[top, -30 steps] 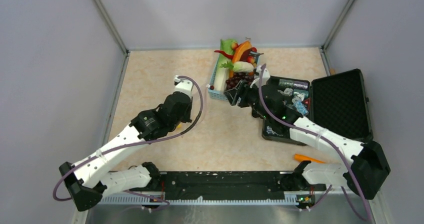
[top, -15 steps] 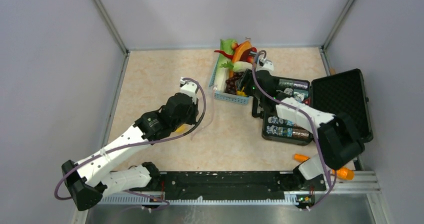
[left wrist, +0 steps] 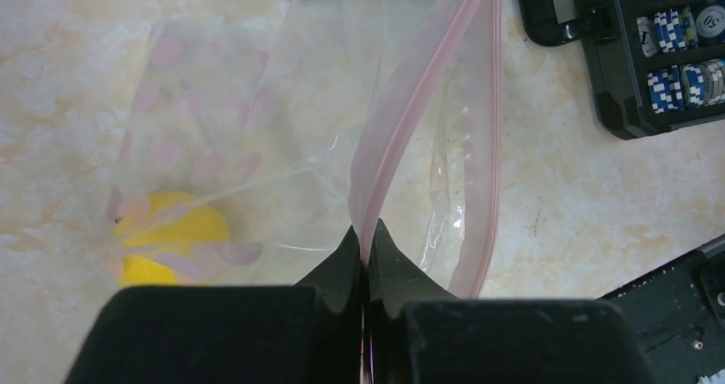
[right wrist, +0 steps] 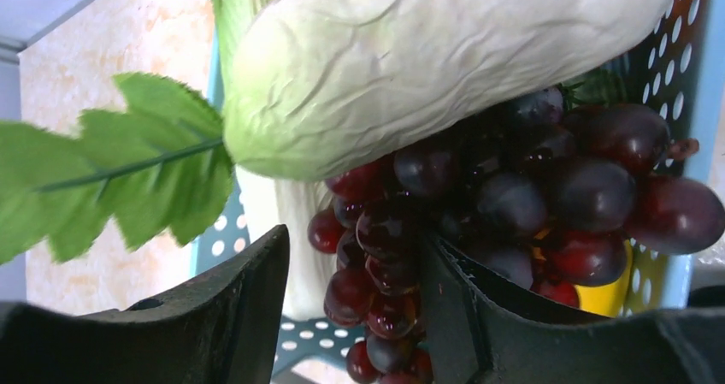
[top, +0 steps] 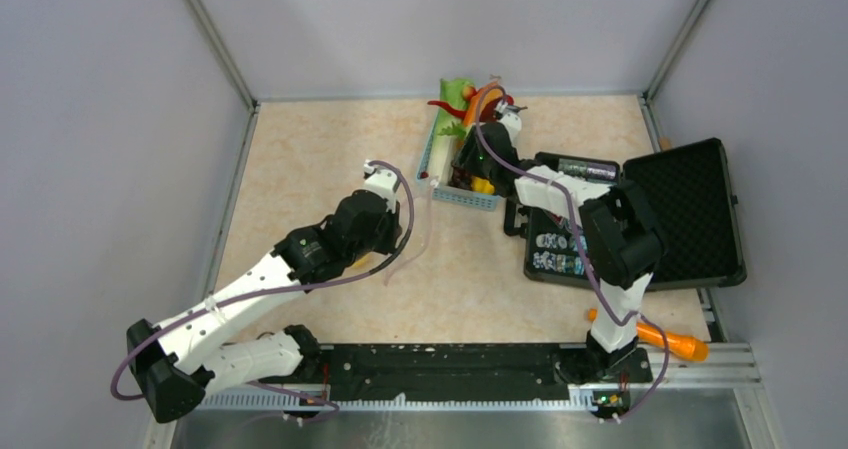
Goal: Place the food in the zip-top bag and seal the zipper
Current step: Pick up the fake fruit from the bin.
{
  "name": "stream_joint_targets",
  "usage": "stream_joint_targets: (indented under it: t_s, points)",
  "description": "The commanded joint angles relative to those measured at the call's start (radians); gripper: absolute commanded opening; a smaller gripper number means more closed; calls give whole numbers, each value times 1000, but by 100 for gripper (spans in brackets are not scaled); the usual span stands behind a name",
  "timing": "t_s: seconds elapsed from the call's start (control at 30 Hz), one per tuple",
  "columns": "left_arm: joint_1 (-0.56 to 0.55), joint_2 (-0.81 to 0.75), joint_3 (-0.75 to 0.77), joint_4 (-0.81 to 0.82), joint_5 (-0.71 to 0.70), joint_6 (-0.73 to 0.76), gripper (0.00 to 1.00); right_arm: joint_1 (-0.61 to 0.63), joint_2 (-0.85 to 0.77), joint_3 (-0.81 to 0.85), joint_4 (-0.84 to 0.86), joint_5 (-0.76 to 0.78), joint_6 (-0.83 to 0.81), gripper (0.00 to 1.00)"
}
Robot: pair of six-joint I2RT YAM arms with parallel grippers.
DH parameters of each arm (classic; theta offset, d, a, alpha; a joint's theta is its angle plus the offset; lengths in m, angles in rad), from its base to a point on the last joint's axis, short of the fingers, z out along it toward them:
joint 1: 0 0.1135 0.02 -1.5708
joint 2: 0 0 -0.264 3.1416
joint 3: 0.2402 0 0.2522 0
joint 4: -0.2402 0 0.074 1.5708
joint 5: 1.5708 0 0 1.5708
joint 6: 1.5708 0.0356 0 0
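Step in hand: you're going for the dark purple grapes (right wrist: 530,196) in the blue basket (right wrist: 684,102), by my read.
Right gripper (right wrist: 355,260): fingers apart, straddling the bunch's lower end, not closed on it.
Doing it well: bite the thick middle of the cluster, not one grape. The green cabbage (right wrist: 445,50) lies across the bunch, touching it, so slide the grapes out low from under it.
Left gripper (left wrist: 366,230): fingers together, clamped on the zipper (left wrist: 402,127).
Zip-top bag (left wrist: 222,119): held up by its lip near the basket, one yellow fruit (left wrist: 171,234) inside.
Zipper axis: it runs straight from your left fingertips toward the basket. The second track splits off rightward, so the mouth gapes.
Left hand's job: hold that lip lifted and the mouth wide.
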Motion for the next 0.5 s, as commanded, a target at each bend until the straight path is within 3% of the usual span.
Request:
stream_joint_targets:
  t_s: [0.0,0.1,0.17,0.2,0.33,0.37,0.4,0.47]
  points:
    - [4,2,-13,51,11,-6,0,-5,78,66,-41,49,55,54]
    - [4,-5,-15,44,4,-9,0,-3,63,58,-48,64,56,50]
    - [5,-12,-22,47,-1,-9,0,-2,54,28,34,38,3,24]
    - [6,-13,-25,48,-3,-9,0,-3,60,41,36,25,-18,18]
    - [6,-11,-23,48,-2,-9,0,-2,97,105,-62,-26,-55,16]
    - [6,-10,-22,49,-2,-10,0,-1,94,99,-59,-41,-56,13]
    - [6,-9,-21,49,1,-9,0,-1,83,85,-37,-59,-60,3]
    - [5,-9,-21,50,6,-11,0,-1,46,35,34,-90,-62,0]
